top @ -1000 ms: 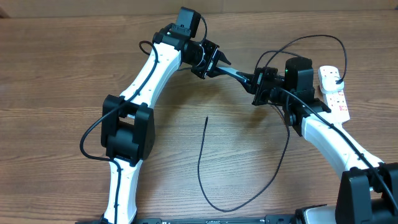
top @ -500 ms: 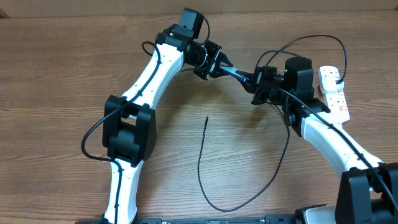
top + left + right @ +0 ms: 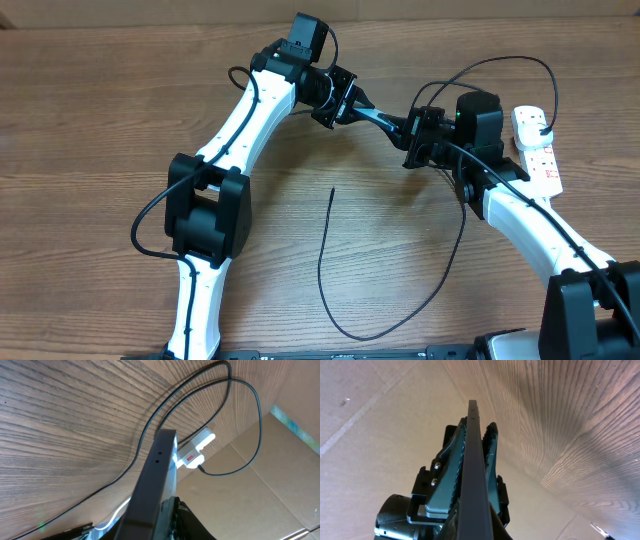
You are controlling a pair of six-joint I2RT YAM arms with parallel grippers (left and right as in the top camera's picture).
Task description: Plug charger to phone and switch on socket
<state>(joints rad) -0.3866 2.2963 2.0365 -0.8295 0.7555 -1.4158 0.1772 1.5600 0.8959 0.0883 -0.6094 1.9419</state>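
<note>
Left hand (image 3: 350, 104) is sitting a shade nearer my right hand (image 3: 412, 133) than a second ago, its arm nudged that way. Right arm, charger and socket are lying where they were.

- The phone (image 3: 378, 117) is hanging between my two hands above the table (image 3: 100, 120), edge-up. Its long axis is running hand to hand across my front, slightly slanted.
- Right hand is pressing together on its end of the phone.
- Left hand's teal fingers (image 3: 446, 472) are flanking the other end, close on both faces. I cannot tell whether they are gripping yet.
- The charger (image 3: 322, 265) is looping over the table. Its free tip (image 3: 332, 190) is resting on my side of the phone, well apart from it, pointing away from me.
- Left hand is looking marginally nearer the tip.
- The cable's other end is running up to the socket (image 3: 540, 160), just beyond my right hand.
- Red marks are showing on the socket, too small to read; no brand is showing.
</note>
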